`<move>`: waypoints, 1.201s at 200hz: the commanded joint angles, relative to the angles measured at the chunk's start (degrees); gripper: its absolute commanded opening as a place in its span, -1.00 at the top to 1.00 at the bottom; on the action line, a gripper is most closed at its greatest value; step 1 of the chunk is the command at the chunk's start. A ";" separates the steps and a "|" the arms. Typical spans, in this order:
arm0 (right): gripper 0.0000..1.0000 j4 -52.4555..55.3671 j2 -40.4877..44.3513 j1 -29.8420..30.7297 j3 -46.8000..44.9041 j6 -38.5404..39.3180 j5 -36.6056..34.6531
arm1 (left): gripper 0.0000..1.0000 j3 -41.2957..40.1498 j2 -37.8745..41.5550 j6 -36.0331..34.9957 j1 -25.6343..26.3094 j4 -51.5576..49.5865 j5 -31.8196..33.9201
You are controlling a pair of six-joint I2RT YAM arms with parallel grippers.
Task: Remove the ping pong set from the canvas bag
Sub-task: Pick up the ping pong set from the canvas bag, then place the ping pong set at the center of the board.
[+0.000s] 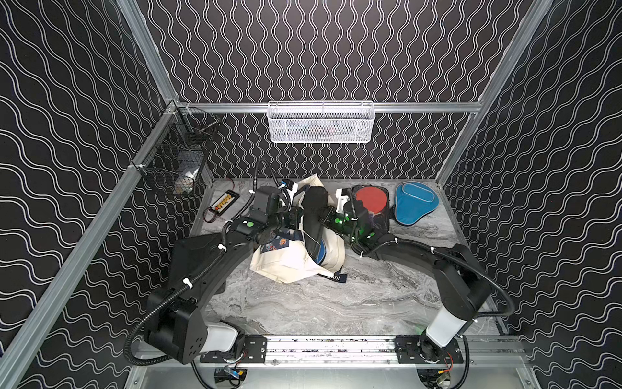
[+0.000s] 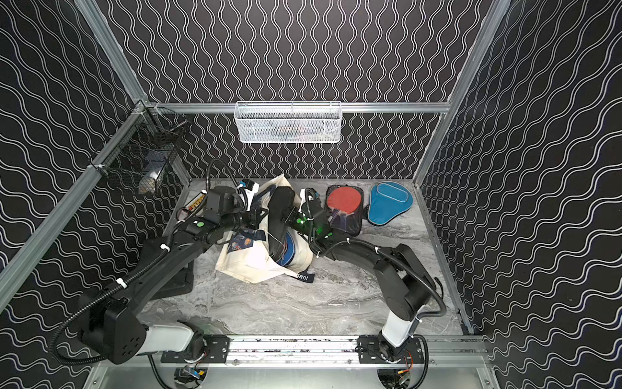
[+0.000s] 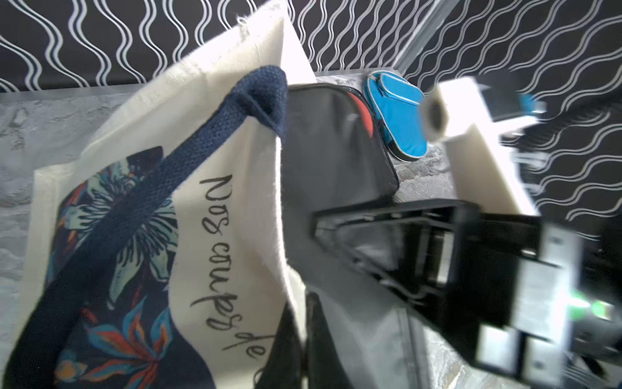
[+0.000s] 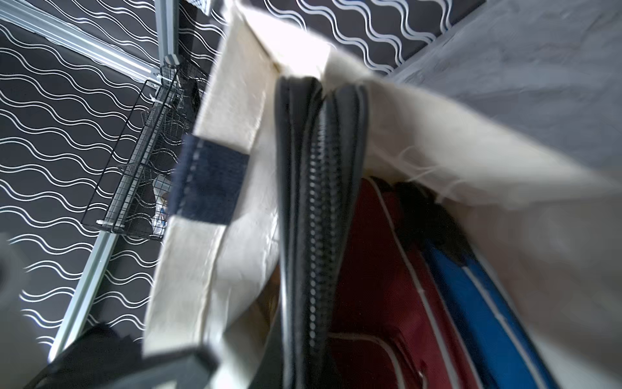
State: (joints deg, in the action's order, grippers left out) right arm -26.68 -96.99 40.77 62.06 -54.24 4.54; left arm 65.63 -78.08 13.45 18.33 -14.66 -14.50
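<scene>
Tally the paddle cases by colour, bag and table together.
Black-edged pouches: 2
Light blue cover: 1
Maroon cover: 1
Dark blue cover: 1
Total: 5

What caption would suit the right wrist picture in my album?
Inside the cream canvas bag: a black zippered pouch edge-on, beside a maroon cover and a blue cover.
</scene>
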 commanded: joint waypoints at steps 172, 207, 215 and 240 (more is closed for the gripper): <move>0.92 33.26 30.64 -1.65 0.80 30.10 -37.63 | 1.00 0.56 -0.72 4.29 -8.91 1.38 1.90; 0.93 40.95 28.87 -1.92 2.54 33.73 -41.22 | 1.00 0.12 -0.41 5.34 -10.19 2.17 0.27; 0.92 42.30 28.40 -1.93 2.54 34.67 -41.65 | 1.00 0.05 -0.33 5.36 -10.33 2.26 0.26; 0.92 47.71 26.30 -1.93 5.59 37.72 -42.11 | 1.00 -0.01 -0.06 5.69 -11.05 2.56 -0.17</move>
State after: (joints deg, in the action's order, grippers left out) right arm 16.86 -69.49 38.85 65.54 -20.62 -34.63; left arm 65.71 -78.63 18.13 8.01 -14.98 -14.76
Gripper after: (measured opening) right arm 0.065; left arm 0.060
